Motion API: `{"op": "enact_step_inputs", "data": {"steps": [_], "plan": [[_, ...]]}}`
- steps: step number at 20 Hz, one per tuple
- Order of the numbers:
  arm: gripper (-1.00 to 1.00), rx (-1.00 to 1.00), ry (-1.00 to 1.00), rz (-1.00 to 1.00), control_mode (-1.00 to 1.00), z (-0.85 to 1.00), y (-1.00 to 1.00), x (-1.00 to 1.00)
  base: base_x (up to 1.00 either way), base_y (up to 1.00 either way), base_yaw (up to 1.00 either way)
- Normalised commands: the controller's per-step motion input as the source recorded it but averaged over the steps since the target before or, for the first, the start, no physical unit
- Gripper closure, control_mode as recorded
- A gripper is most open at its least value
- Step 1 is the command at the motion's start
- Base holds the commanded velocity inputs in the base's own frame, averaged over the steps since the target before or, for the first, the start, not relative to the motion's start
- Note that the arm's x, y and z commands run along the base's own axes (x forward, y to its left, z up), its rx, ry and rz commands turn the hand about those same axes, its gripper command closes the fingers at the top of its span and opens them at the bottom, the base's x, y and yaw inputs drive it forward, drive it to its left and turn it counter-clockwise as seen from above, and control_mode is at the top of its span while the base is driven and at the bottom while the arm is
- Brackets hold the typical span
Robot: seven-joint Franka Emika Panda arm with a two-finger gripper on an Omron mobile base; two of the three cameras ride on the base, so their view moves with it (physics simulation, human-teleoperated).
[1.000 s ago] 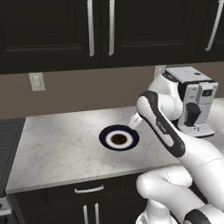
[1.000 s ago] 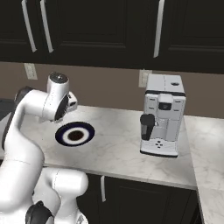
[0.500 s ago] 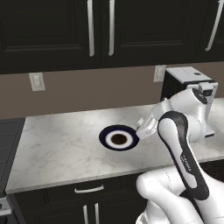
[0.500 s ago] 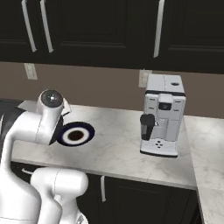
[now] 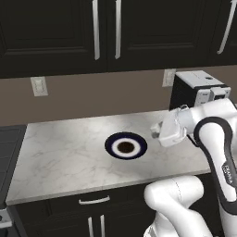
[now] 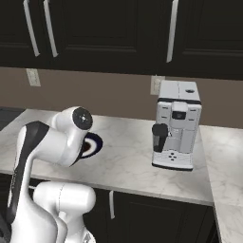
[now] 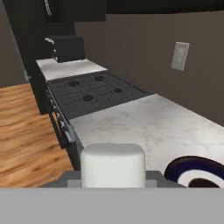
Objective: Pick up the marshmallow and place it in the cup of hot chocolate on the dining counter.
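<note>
Along the back wall of a dark-cabineted kitchen, a short marble worktop (image 5: 69, 152) carries a round dark blue-and-white plate (image 5: 126, 146) near its middle and a white-and-black coffee machine (image 6: 175, 124) toward its right end. Black upper cabinets (image 5: 106, 32) with silver handles hang above a brown wall fitted with a pale outlet (image 5: 39, 86). From the hand view, a black stovetop (image 7: 94, 94) sits beyond the marble's far end, a dark toaster (image 7: 65, 47) stands on a further stretch of counter, and wood flooring (image 7: 26, 131) runs alongside.

A white marshmallow (image 7: 113, 165), soft-edged and block-shaped, sits at the bottom centre of the hand view, directly in front of the camera where the fingertips would rise; the tips themselves are hidden behind it, so how far they are parted cannot be told. Just right of it, the plate's rim curves into view.

Seen from the left base view, the gripper (image 5: 156, 131) hangs above the worktop just right of the plate, with the white hand turned sideways and pointing left along the counter. In the right base view, the bent forearm (image 6: 52, 142) crosses in front of the plate, covering its left part.
</note>
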Motion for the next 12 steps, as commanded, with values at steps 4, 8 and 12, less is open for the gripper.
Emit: {"op": "enact_step_inputs", "data": {"steps": [4, 8, 12], "plan": [[1.0, 0.08, -0.13, 0.1, -1.0, 0.28, -0.03, -0.14, 0.0, 0.0, 0.0], [1.0, 0.1, -0.03, 0.02, -1.0, 0.08, 0.0, 0.0, 0.0, 0.0, 0.0], [1.0, 0.23, 0.0, 0.0, -1.0, 0.05, -0.01, 0.0, 0.0, 0.0, 0.0]]}}
